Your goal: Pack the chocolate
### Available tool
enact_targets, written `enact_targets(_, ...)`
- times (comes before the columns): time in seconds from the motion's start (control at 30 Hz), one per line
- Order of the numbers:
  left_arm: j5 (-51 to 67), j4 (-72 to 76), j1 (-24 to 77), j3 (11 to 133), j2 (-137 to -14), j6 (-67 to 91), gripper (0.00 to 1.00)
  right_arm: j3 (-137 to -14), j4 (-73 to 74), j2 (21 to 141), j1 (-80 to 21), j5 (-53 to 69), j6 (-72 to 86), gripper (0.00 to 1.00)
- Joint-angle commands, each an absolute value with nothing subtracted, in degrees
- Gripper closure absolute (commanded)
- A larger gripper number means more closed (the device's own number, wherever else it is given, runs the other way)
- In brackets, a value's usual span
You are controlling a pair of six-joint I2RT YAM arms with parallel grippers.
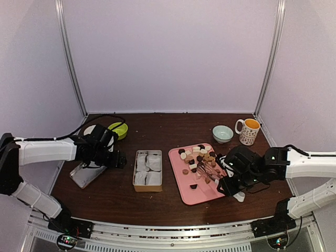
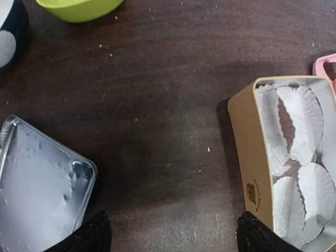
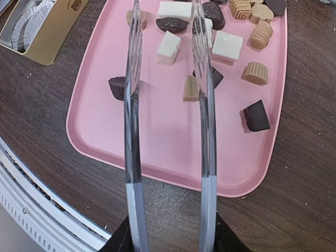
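left gripper (image 2: 173,239): jaws spread, empty; tin lid (image 2: 37,184) just left of it, box (image 2: 252,157) just right.
left risk: coming down here could clip the box wall and shove it.
right gripper (image 3: 168,244): pinching the tongs (image 3: 132,105); blades apart, nothing between them.
chocolate (image 3: 169,47): loose on the pink tray (image 3: 157,142), beneath and ahead of the blades.
right risk: slick blades may squirt a piece off the tray.

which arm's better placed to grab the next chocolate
Right: the right pincer grips the metal tongs, their tips over the chocolate on the pink tray. The left pincer hangs open and empty above the table beside the box.
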State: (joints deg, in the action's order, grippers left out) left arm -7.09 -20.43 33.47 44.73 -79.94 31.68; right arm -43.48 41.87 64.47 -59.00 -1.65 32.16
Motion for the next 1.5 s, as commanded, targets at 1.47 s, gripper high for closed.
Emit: enact_targets(1.47,-21.65,-7.75,37.64,46.22,-71.13,22.21,0.03,-45.65,38.53,74.18,-59.70,-3.44,34.46,0.62)
